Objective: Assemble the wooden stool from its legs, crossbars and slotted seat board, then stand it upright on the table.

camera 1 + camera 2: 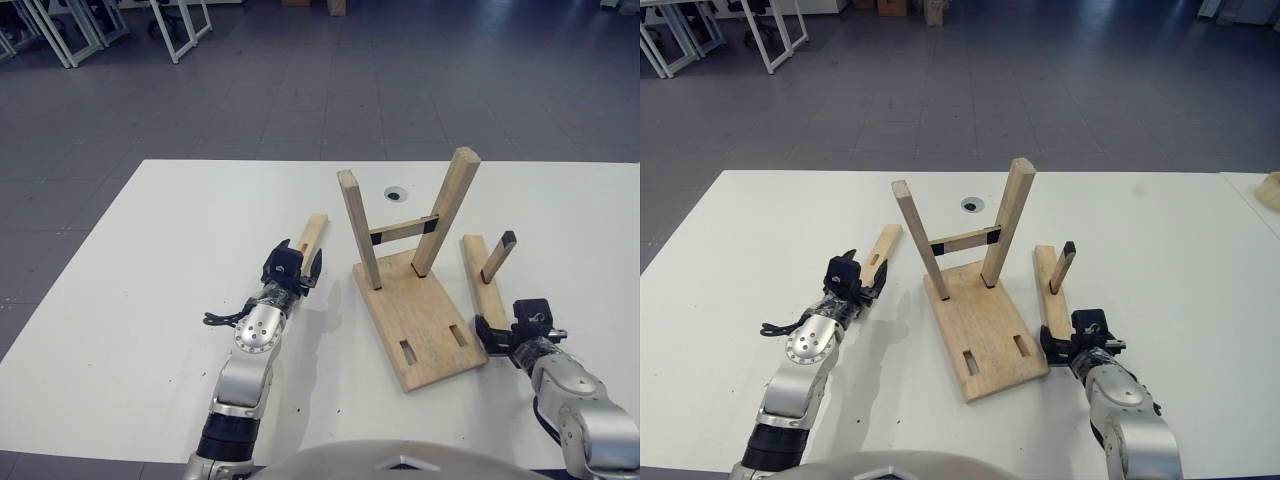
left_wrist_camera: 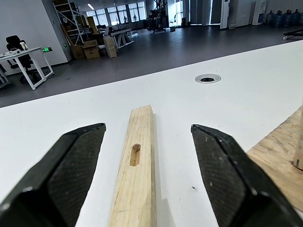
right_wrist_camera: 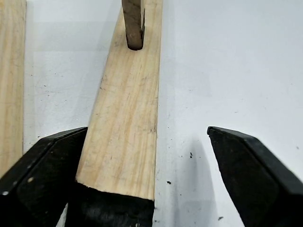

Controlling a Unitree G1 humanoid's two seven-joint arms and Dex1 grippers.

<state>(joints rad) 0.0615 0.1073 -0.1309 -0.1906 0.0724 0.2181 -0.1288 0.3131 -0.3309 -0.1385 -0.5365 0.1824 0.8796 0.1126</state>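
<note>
Tools (image 1: 300, 258) (image 1: 507, 326) spread, four legs (image 1: 360, 230) (image 1: 447, 210) (image 1: 314, 235) (image 1: 484, 287), two crossbars (image 1: 404, 232) (image 1: 498, 256), one seat board (image 1: 420, 322)

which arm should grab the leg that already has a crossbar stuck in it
Right. The right gripper is open around the near end of the crossbar leg; the left gripper is across the seat board, at the bare leg.

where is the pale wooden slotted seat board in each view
Left eye view: pale wooden seat board flat at centre.
Right eye view: board at centre.
Left wrist view: board at frame edge, past one finger.
Right wrist view: board beside the loose wooden leg.
Shared landmark: round table hole, beyond the board.
</note>
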